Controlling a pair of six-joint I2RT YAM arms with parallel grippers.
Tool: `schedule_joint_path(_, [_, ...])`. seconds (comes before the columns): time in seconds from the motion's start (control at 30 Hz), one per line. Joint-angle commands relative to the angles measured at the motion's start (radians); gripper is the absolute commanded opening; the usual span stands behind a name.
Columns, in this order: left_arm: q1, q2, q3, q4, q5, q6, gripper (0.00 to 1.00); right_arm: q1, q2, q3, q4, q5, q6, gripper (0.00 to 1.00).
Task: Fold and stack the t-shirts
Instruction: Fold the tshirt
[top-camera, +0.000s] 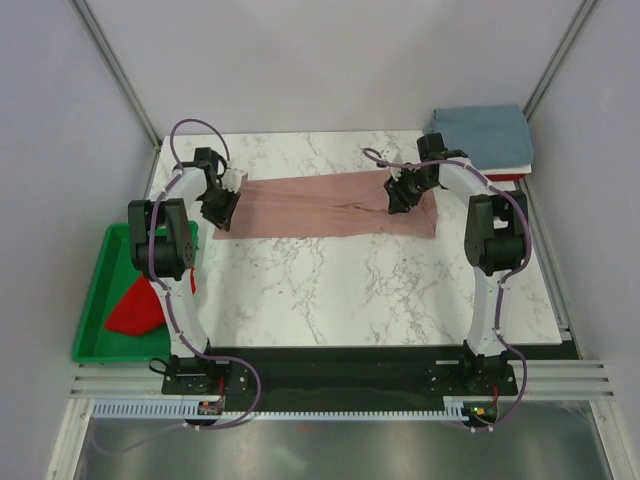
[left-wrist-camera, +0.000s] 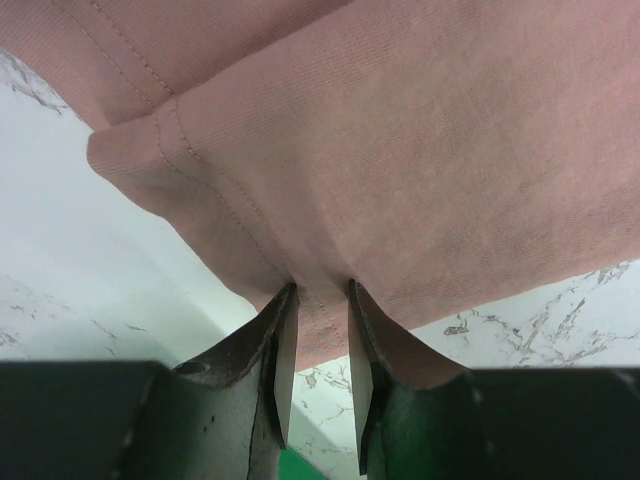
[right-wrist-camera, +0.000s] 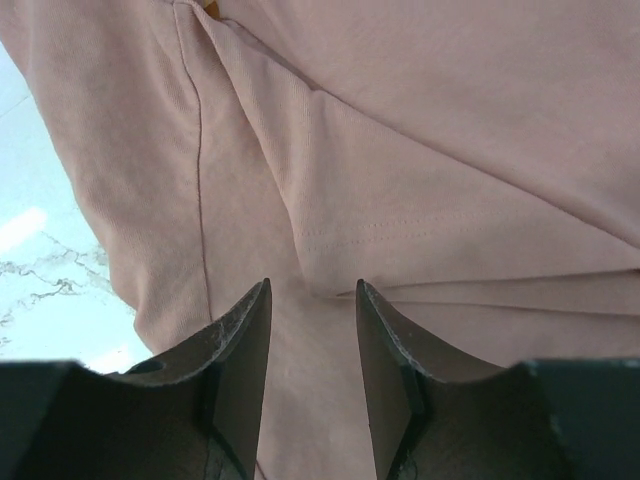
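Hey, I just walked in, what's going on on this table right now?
Two robot arms are working on a dusty-pink t-shirt, which lies as a long folded strip across the marble table. The left gripper has its jaws partly open over the shirt's left end. The right gripper is at the right end, jaws apart over the cloth. A folded grey-blue t-shirt sits at the far right corner, and a red t-shirt lies crumpled in the green tray.

Walls: grey panels (top-camera: 330, 60) are enclosing three sides.
Surface: white veined marble (top-camera: 330, 290) is lying evenly lit.
Corners: metal posts (top-camera: 116, 68) are slanting upward.
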Motion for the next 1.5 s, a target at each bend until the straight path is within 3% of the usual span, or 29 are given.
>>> schedule_joint_path(0.0, [-0.011, 0.027, 0.013, -0.007, -0.001, 0.026, 0.34, 0.013, 0.03, 0.054, 0.0, -0.024, -0.024, 0.46])
schedule_joint_path(0.17, [-0.011, 0.021, 0.009, -0.007, -0.007, 0.025, 0.33, 0.018, 0.058, 0.079, 0.004, -0.006, -0.023, 0.39])
schedule_joint_path(0.33, [-0.013, 0.027, 0.013, -0.007, -0.005, 0.026, 0.33, 0.019, 0.059, 0.101, 0.029, 0.02, -0.018, 0.13])
schedule_joint_path(0.57, [-0.011, 0.014, 0.018, -0.007, -0.007, 0.025, 0.33, 0.062, 0.033, 0.137, 0.195, 0.079, 0.032, 0.08])
schedule_joint_path(0.73, [-0.011, -0.059, 0.013, 0.015, 0.015, 0.042, 0.38, 0.114, 0.148, 0.326, 0.222, 0.135, 0.068, 0.17])
schedule_joint_path(0.83, [-0.013, -0.116, -0.005, 0.028, 0.042, 0.071, 0.42, 0.122, 0.125, 0.326, 0.327, 0.215, 0.141, 0.36])
schedule_joint_path(0.9, [-0.011, -0.14, -0.022, 0.03, 0.058, 0.089, 0.45, 0.122, 0.089, 0.267, 0.4, 0.264, 0.161, 0.44])
schedule_joint_path(1.0, [-0.013, -0.194, -0.05, 0.021, 0.091, 0.15, 0.45, 0.119, 0.013, 0.181, 0.429, 0.287, 0.155, 0.45])
schedule_joint_path(1.2, [-0.063, -0.276, -0.185, 0.015, 0.05, 0.461, 0.47, 0.119, -0.129, 0.032, 0.431, 0.261, 0.167, 0.46])
schedule_joint_path(1.47, [-0.068, -0.187, -0.168, 0.035, 0.013, 0.474, 0.46, 0.119, -0.175, -0.034, 0.423, 0.254, 0.194, 0.46])
